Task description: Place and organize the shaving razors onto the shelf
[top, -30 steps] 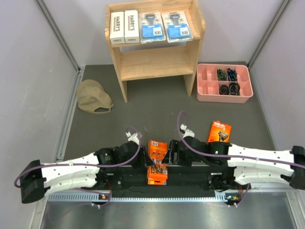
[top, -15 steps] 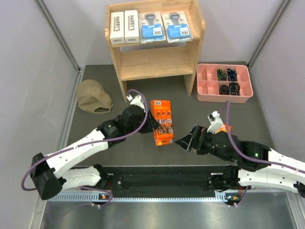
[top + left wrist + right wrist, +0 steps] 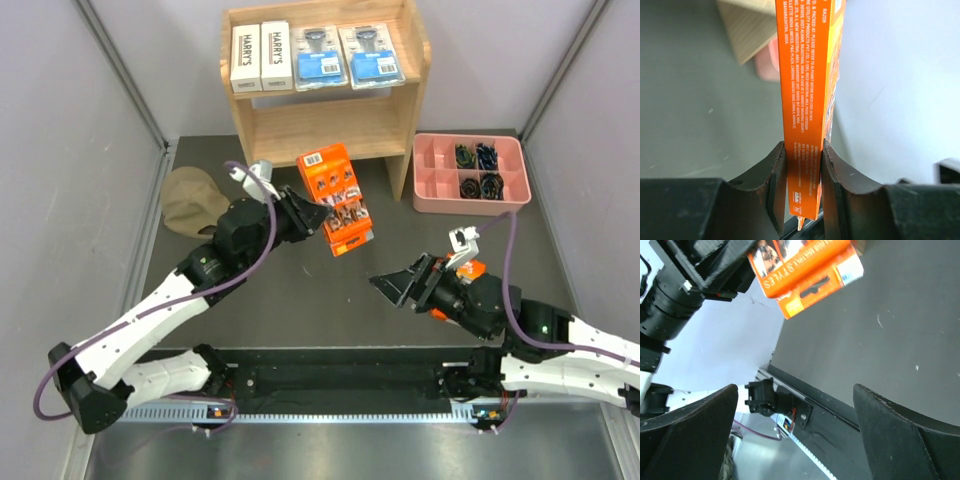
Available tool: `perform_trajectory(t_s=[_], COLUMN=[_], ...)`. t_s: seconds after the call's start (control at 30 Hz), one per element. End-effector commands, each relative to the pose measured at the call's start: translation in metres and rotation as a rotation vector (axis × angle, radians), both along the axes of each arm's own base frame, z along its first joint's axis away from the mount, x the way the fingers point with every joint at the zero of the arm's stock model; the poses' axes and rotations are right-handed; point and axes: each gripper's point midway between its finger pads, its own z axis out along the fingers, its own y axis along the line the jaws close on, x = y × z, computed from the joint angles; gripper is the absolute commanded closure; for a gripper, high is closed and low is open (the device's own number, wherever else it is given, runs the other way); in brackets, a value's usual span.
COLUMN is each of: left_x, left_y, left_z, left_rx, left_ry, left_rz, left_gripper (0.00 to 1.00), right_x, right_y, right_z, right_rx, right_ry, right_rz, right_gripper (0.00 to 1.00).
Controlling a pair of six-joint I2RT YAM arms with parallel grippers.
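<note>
Within the last second the left jaws, pinching 1 orange pack [image 3: 338, 200] by its edge, have carried it from the near edge up toward the shelf [image 3: 320, 132]. The right jaws have let go and stand spread wide, so the handover looks done. The top tier holds 2 white boxes [image 3: 261, 57] and 2 blister packs [image 3: 348, 57], leaving little room. The lower tier looks open between its side panels. The 2nd orange pack [image 3: 472, 268] lies by the right arm.

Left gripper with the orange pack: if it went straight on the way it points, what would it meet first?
Most likely the right side wall, above the pink tray: the wrist view shows that wall and the pink tray just past the orange pack in the left gripper. Depth is unclear.
</note>
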Motion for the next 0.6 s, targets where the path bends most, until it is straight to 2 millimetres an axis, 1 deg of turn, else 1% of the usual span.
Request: perform_trajectory(t_s=[0.0,0.07,0.23,0.3,0.47,0.5,0.57], left_x=[-0.001,-0.002,-0.008,-0.010,-0.015,-0.016,-0.017], left_y=[0.014,0.016,0.009,0.006,0.001,0.002,0.002], left_z=[0.065,0.066,0.067,0.067,0.064,0.064,0.064], left_rx=[-0.269,-0.319,-0.361,-0.375,-0.377,-0.379,-0.375], left_ry=[-0.131,-0.123,-0.105,-0.104,-0.099,-0.099,-0.102], left_rz=[0.063,0.067,0.018,0.000,-0.040,-0.041,-0.041], left_gripper=[1.00,1.00,1.00,1.00,1.00,1.00,1.00], right_x=[0.004,0.006,0.010,0.012,0.014,0.018,0.021], right_y=[0.010,0.012,0.016,0.019,0.037,0.040,0.043], right_z=[0.033,0.030,0.042,0.041,0.043,0.039,0.043], right_rx=[0.128,0.134,0.199,0.204,0.216,0.195,0.190], right_ry=[-0.088,-0.090,-0.136,-0.141,-0.152,-0.149,-0.144], right_rz=[0.006,0.001,-0.015,-0.018,0.022,0.018,0.026], right_gripper=[0.03,0.03,0.04,0.03,0.02,0.02,0.03])
